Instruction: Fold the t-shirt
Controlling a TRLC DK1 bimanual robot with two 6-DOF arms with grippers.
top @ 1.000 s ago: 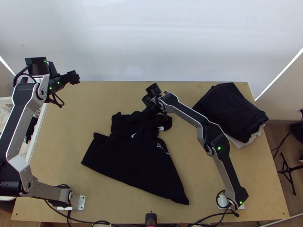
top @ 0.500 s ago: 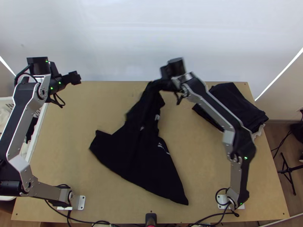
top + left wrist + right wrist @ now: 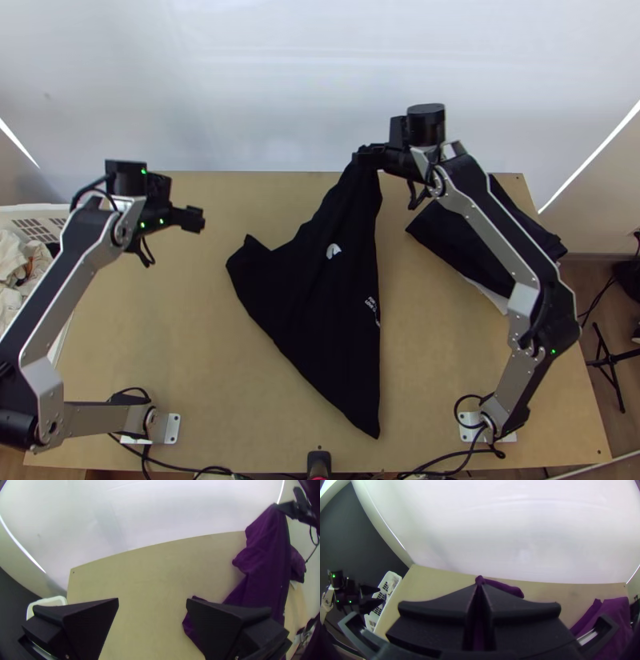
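On the worktop (image 3: pixel 448 360), the job looks to be at its opening-out stage, before any real fold: the t-shirt (image 3: pixel 328 280) hangs from one bunched end near the far edge and slants down in a long, narrow drape, its lower point by the near edge and another corner out to the left. The next move probably calls for the free side to be caught, so the cloth can be pulled flat between two grips. The right arm (image 3: pixel 492 232) stretches up to the far edge, wrist turned inward; the left arm (image 3: pixel 64 276) stands bent at the left side, well apart from the cloth. The left pincer (image 3: pixel 152 600) is wide open and empty, the right pincer (image 3: pixel 479 586) closed on the gathered end, whether collar or shoulder I cannot tell.
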